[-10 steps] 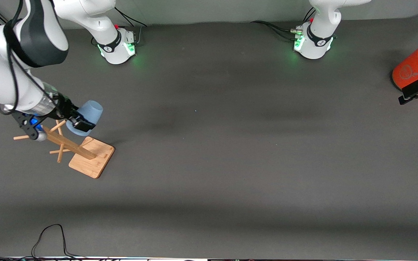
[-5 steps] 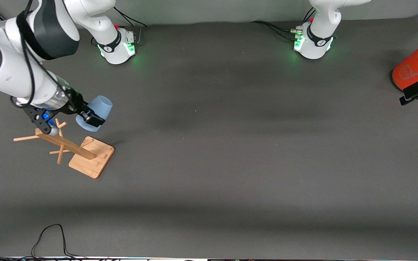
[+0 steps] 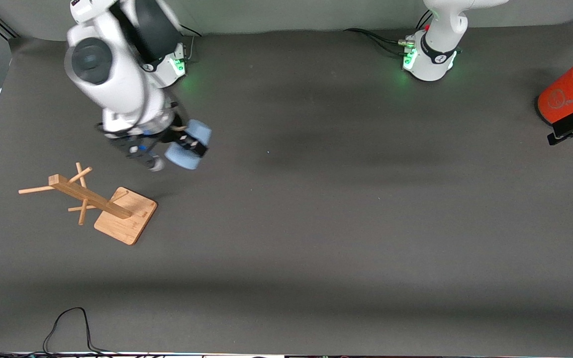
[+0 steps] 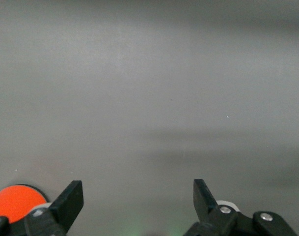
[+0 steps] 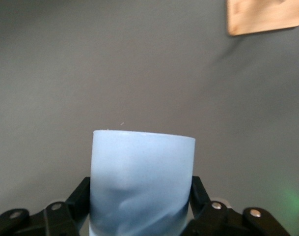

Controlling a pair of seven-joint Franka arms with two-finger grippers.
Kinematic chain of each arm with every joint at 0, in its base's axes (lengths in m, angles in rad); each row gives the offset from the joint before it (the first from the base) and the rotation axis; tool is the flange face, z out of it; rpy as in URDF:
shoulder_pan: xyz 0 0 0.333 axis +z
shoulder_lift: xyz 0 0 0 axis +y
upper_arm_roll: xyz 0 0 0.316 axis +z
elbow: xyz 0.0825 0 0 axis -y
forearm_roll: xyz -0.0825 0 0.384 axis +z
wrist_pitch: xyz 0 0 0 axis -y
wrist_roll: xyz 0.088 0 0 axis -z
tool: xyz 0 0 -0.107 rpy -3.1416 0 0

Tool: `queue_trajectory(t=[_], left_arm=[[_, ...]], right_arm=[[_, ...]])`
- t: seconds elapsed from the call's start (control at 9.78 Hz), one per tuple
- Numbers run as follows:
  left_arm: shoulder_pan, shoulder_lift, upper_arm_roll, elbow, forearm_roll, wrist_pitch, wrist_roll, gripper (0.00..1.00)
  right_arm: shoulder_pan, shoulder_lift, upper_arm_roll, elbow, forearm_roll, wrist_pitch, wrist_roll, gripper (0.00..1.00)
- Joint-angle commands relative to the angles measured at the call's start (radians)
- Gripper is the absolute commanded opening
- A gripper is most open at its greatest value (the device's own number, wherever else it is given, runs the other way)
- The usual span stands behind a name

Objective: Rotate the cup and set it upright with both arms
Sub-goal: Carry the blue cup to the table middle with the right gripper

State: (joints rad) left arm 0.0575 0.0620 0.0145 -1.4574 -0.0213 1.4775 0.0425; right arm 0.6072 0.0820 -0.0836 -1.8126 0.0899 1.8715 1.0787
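Matte plastic cup (image 3: 188, 144): light, stiff, slightly slick; right gripper (image 3: 192, 145) pinches its sidewall midair. Left gripper (image 4: 138, 204) spread, waiting by orange cylinder (image 3: 567, 92).

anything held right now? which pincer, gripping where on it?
Right pincer is shut on the cup, clamping its side wall, up in the air. Left pincer is open, empty.

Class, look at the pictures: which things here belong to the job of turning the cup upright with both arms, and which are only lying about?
Part of the job:
- cup, tilted, held in the air
- right gripper, shut on the cup, over bare table
- left gripper, open, waiting beside the orange cylinder

Just lying about:
- wooden rack, on the table
- orange cylinder, at the left arm's end
- black cable, at the table's near edge
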Motion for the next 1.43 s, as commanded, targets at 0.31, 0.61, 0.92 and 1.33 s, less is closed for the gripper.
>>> queue_trajectory(t=[0.31,0.61,0.92,1.33], left_arm=[[0.005,0.012,0.005,0.002,0.011,-0.009,0.019,1.00],[0.005,0.018,0.005,-0.006,0.017,-0.009,0.022,1.00],[0.002,0.027,0.005,-0.012,0.038,-0.011,0.022,1.00],[-0.002,0.071,0.004,-0.028,0.044,-0.008,0.022,1.00]], right_arm=[[0.239,0.197,-0.013,0.103,-0.002,0.187,0.433,0.69],[0.331,0.378,-0.015,0.254,-0.035,0.234,0.784,0.68],[0.387,0.496,-0.018,0.256,-0.062,0.363,1.082,0.66],[0.393,0.597,-0.013,0.289,-0.082,0.360,1.343,0.65]])
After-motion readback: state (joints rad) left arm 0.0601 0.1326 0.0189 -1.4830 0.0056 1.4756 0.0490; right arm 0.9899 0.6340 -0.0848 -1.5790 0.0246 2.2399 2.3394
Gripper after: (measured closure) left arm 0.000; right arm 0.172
